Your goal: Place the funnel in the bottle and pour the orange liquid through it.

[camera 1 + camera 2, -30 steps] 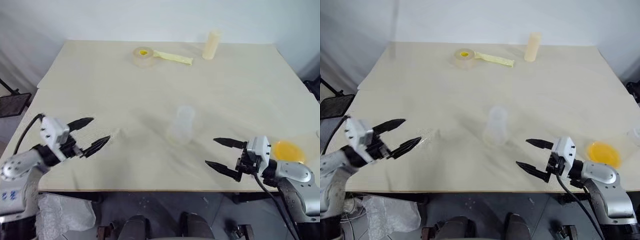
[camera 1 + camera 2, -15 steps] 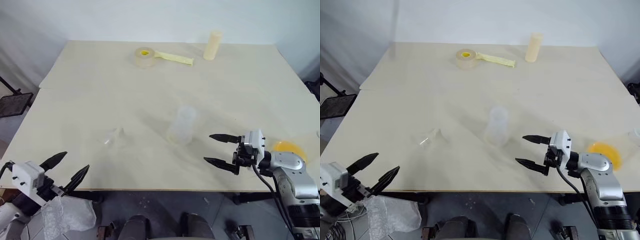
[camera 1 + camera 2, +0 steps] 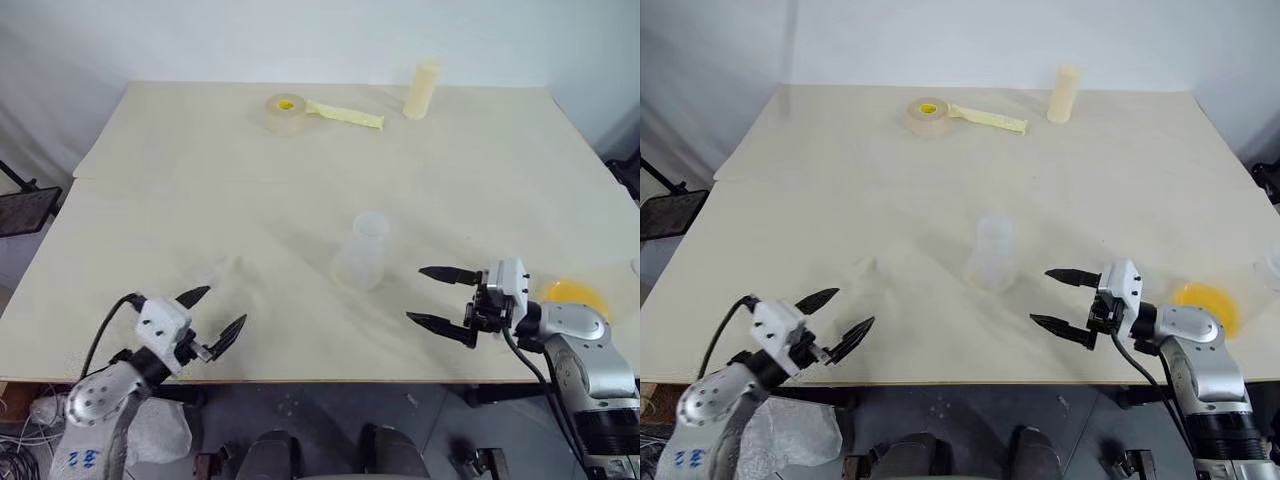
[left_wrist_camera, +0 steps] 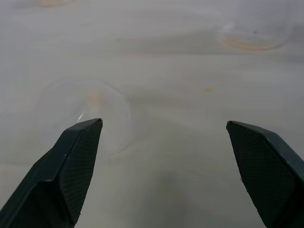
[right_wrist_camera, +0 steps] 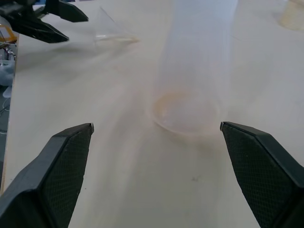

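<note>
pale wooden table against grey wall, both end effectors spread wide, empty

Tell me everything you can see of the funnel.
The funnel is small, clear and colourless, seemingly plastic or glass, and hard to pick out against the pale table. It lies on its side on the tabletop, its wide round rim tapering to a short narrow stem. It sits left of the bottle, just ahead of the left gripper, whose jaws stand open. Nothing but the table touches it.
</note>
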Robot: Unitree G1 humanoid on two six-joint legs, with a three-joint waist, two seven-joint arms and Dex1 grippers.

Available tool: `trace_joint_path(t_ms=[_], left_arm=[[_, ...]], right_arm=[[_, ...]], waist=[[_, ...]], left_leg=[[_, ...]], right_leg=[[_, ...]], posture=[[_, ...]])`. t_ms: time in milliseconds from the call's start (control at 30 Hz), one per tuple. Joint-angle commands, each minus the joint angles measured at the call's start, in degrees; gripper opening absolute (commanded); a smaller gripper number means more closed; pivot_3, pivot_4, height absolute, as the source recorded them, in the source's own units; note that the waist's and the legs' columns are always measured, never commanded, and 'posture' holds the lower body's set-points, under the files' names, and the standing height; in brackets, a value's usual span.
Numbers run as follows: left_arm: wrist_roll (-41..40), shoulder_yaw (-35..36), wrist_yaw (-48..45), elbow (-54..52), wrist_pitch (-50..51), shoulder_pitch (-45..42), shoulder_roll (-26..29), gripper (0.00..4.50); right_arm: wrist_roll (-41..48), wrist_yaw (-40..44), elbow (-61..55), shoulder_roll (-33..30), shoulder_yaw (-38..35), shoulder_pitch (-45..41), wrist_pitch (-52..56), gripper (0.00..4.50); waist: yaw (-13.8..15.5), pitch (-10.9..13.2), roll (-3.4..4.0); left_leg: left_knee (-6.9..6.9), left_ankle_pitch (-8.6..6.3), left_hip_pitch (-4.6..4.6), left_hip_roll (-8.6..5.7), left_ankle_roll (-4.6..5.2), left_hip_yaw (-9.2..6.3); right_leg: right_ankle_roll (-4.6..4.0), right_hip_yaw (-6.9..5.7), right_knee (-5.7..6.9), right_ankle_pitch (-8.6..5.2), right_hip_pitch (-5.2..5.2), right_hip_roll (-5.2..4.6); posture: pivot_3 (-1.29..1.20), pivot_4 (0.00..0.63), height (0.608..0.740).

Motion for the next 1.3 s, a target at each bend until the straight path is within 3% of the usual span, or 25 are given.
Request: trace_joint_path(t_ms=[33,167,267,633,667,1300], left_arm=[[2.94,-1.47,2.46,3.36,-4.06,-2.82,-0.70,4.45],[4.51,-2.63,4.91,6.38,-4.26,-5.70,-1.34,4.45],[4.04,-3.71,3.63,8.66,-6.50,-6.93,-1.36,3.83],[2.00,-3.16,1.89,10.11,-6.48,-8.91,-0.02,0.20],[1.52,-2.78,1.56,9.91,-6.31,-8.81,0.31,0.03],[-14.55,4.95,-10.42,8.31,-2.61,-17.38,9.66,0.03]], right_arm=[[0.81,-0.63,-3.31,-0.65,-1.58,1.84,0.19,4.50],[0.91,-1.44,-4.36,-0.72,-2.42,3.16,0.15,4.50],[0.99,-1.38,-4.57,-0.78,-2.76,4.19,-0.38,4.50],[0.83,-1.23,-3.65,-0.63,-3.24,5.14,-2.13,4.50],[0.79,-1.25,-3.57,-0.60,-3.25,5.10,-2.25,4.50],[1.12,-3.47,-3.93,0.02,-3.20,2.78,-2.53,4.50]], waist=[[0.07,0.00,0.00],[0.02,0.00,0.00],[0.01,0.00,0.00],[0.01,0.00,0.00],[0.05,0.00,0.00],[-0.04,0.00,0.00]], left_leg=[[0.00,0.00,0.00,0.00,0.00,0.00],[0.00,0.00,0.00,-0.01,0.00,0.02],[0.00,0.00,0.00,0.00,0.00,0.02],[0.01,0.00,0.00,0.00,0.00,0.02],[0.01,0.00,0.00,0.00,0.00,0.02],[0.01,0.01,0.00,0.00,0.00,0.00]], right_leg=[[0.00,0.00,0.01,0.00,0.00,0.00],[0.02,0.00,0.00,0.01,0.00,-0.01],[0.02,-0.02,0.01,0.01,-0.01,0.00],[0.03,-0.03,0.00,0.02,-0.01,-0.01],[0.03,-0.02,0.01,0.02,-0.01,-0.01],[0.03,-0.05,0.02,0.02,-0.01,-0.01]], posture=[[0.00,0.150,0.740],[0.00,0.150,0.740],[0.00,0.150,0.740],[0.00,0.150,0.740],[0.00,0.150,0.740],[0.00,0.150,0.740]])
